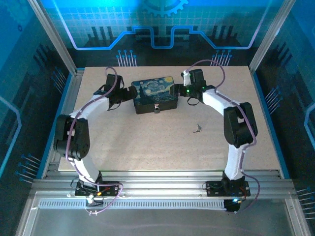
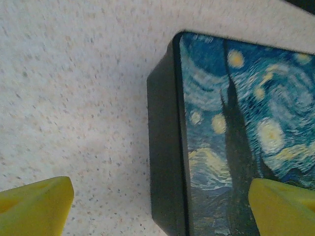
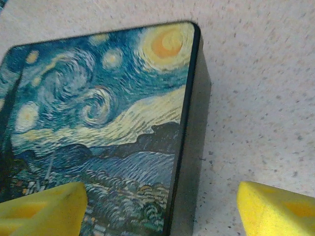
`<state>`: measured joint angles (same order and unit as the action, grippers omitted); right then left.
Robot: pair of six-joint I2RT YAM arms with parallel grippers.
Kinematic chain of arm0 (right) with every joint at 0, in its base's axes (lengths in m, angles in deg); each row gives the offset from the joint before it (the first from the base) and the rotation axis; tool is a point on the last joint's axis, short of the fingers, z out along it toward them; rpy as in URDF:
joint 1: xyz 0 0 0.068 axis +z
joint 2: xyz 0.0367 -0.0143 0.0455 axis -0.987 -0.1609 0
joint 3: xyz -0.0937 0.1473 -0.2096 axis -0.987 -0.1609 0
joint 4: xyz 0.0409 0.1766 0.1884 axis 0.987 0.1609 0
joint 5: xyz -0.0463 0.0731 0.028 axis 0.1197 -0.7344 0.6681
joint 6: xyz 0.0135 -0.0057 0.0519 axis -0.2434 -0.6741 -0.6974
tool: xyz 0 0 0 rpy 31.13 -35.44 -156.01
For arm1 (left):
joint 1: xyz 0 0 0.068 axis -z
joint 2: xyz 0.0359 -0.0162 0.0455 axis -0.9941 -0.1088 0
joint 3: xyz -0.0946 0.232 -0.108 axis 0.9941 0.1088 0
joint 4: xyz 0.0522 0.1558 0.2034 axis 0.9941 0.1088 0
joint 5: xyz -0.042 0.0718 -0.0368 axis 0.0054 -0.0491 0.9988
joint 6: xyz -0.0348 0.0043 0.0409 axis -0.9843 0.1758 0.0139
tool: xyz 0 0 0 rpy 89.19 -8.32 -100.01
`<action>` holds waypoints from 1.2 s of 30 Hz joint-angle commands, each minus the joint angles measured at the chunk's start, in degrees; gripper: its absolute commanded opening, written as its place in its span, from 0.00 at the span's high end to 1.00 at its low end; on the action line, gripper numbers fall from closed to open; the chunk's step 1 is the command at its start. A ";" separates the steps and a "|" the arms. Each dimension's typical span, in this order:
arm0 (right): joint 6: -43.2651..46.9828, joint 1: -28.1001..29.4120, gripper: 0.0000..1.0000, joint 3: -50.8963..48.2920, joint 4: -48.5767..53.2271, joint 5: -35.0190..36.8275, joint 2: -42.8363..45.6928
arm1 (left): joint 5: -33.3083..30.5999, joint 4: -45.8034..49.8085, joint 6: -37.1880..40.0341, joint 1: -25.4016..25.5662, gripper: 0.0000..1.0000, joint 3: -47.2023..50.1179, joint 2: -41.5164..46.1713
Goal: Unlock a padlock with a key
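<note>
Two grippers, both mine, sit at opposite short ends of the dark-blue swirl-painted tin (image 1: 153, 92) on the speckled table (image 1: 123, 142). My left gripper (image 2: 158, 199) is at the tin's left end with jaws wide. One yellow fingertip (image 2: 34, 209) hangs over bare table outside the tin and the other over the painted lid, with the tin's dark end wall between them. My right gripper (image 3: 162, 199) mirrors this at the tin's right end, also wide, straddling that end wall. Neither holds anything, and I cannot tell whether any pad touches the tin.

The padlock (image 1: 156, 109) is a small silvery shape at the middle of the tin's near long side. The key (image 1: 197, 129) lies flat on the table on the tin's near side, toward its right end and well apart from it.

I judge the step in hand to be steadying the tin so the padlock stays put. To do it well, I should keep each gripper square to its end wall and press evenly from both ends, since a lopsided push would likely twist or slide the tin. I should also stay off the tin's near side so the padlock remains reachable. The key lies nearer my right arm, so the left gripper probably ought to brace the tin alone afterwards. The key looks thin and flat and may be awkward to lift.
</note>
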<state>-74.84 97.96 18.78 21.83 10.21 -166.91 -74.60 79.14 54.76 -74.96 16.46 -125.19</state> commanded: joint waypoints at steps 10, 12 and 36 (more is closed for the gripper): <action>-2.63 2.89 0.46 7.67 3.73 -10.54 -8.14 | 10.09 -1.54 -5.79 4.31 0.25 -0.55 -4.64; -1.59 3.63 0.50 9.07 4.71 -12.17 -8.95 | 11.00 -2.44 -6.62 5.16 0.29 2.17 -2.86; -1.68 -0.59 0.22 -8.25 10.55 -4.83 11.54 | -9.57 10.72 -8.44 10.16 0.23 19.32 27.12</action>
<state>-73.83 100.88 14.65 29.34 1.22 -161.62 -81.83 85.93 45.47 -66.02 35.59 -100.07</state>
